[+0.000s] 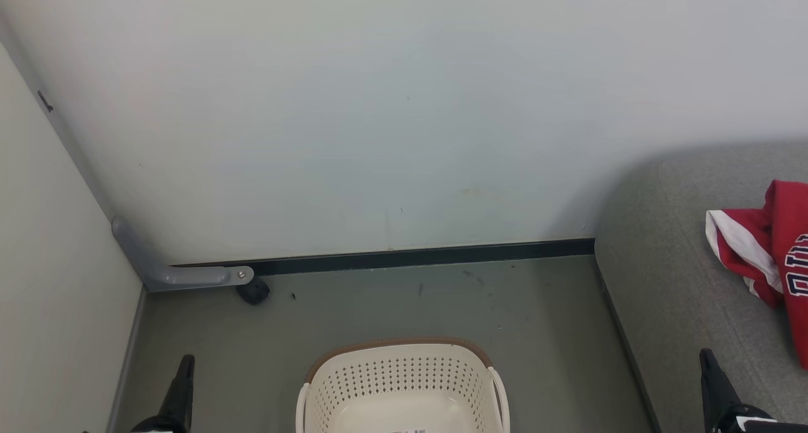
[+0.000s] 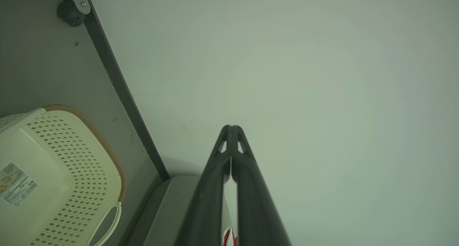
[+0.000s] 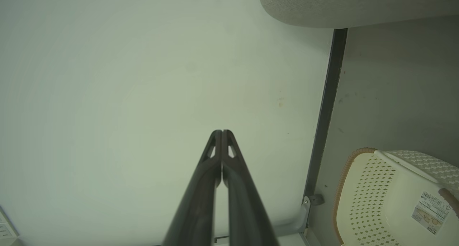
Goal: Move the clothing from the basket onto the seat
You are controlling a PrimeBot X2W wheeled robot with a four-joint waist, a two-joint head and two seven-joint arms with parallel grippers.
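The cream basket [image 1: 404, 389] with its brown rim stands on the floor at the bottom middle of the head view; its inside shows only a label. It also appears as the basket [image 2: 53, 174] and the basket [image 3: 391, 195] in the wrist views. Red and white clothing [image 1: 767, 250] lies on the grey seat [image 1: 669, 281] at the right. My left gripper [image 1: 185, 363] points up at the lower left, shut and holding nothing, as in its own view [image 2: 232, 127]. My right gripper [image 1: 706, 357] rises at the lower right over the seat's front, shut and bare [image 3: 221, 132].
A pale wall [image 1: 391, 117] with a dark skirting strip [image 1: 416, 256] closes the space behind the basket. A grey bracket with a black foot [image 1: 252, 289] sits at the left corner. Grey floor [image 1: 391, 300] lies between wall, basket and seat.
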